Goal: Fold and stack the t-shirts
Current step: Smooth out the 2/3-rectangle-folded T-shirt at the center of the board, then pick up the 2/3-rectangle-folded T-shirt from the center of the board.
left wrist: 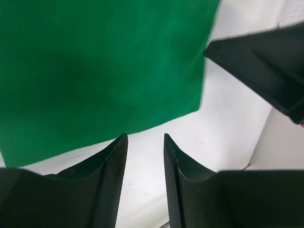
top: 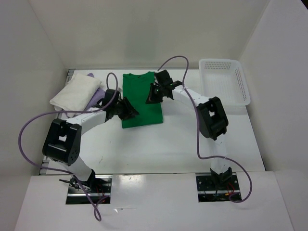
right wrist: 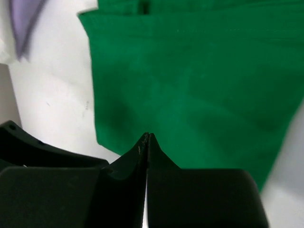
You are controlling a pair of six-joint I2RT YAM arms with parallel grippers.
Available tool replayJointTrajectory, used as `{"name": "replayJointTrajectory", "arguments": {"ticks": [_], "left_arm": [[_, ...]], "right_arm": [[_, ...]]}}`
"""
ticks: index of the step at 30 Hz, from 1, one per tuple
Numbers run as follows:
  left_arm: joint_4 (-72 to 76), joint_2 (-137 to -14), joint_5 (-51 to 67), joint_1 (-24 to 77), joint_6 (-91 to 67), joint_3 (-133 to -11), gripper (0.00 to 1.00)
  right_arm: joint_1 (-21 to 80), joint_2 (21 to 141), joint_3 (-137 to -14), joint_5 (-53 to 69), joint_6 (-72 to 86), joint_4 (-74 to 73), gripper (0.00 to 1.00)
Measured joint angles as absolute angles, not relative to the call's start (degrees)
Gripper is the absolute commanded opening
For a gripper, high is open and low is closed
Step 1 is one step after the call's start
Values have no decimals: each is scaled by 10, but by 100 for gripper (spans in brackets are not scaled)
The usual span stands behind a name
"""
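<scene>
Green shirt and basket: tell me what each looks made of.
Green shirt: soft woven or knit cloth, probably cotton. The finish is matte, it lies limp and flat on the table, and a faint stitch line shows in the right wrist view. Basket: hard white plastic, by the look of it. It has stiff straight walls and a rim, pierced with rows of small holes.

We note matt green cloth on the t-shirt [top: 141,101], a smooth white table [top: 163,144], a perforated white plastic basket [top: 220,61], and finely ribbed matt black fingers [left wrist: 111,185] on the left gripper [left wrist: 145,141].
</scene>
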State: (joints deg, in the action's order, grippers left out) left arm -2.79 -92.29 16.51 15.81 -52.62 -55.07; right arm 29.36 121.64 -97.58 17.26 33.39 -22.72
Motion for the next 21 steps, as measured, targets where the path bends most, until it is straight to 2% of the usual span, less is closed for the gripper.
{"name": "replayJointTrajectory", "arguments": {"ticks": [5,9,11,13,17,18,21], "left_arm": [[-23,-941,175,164,-539,-516,44],[-19,-934,171,162,-542,-488,59],[-32,-906,161,162,-542,-466,59],[-51,-858,150,159,-542,-450,59],[-51,-767,148,134,-542,-422,59],[-44,-758,148,125,-542,-411,59],[-40,-760,148,109,-545,-371,59]], "right_arm": [[303,1290,-1012,187,334,-227,0],[300,1318,-1022,189,334,-229,0],[299,1313,-1015,187,334,-229,1],[298,1284,-977,183,334,-213,7],[293,1150,-823,175,338,-191,26],[293,1112,-787,173,339,-190,32],[284,1015,-698,169,340,-178,42]]}}
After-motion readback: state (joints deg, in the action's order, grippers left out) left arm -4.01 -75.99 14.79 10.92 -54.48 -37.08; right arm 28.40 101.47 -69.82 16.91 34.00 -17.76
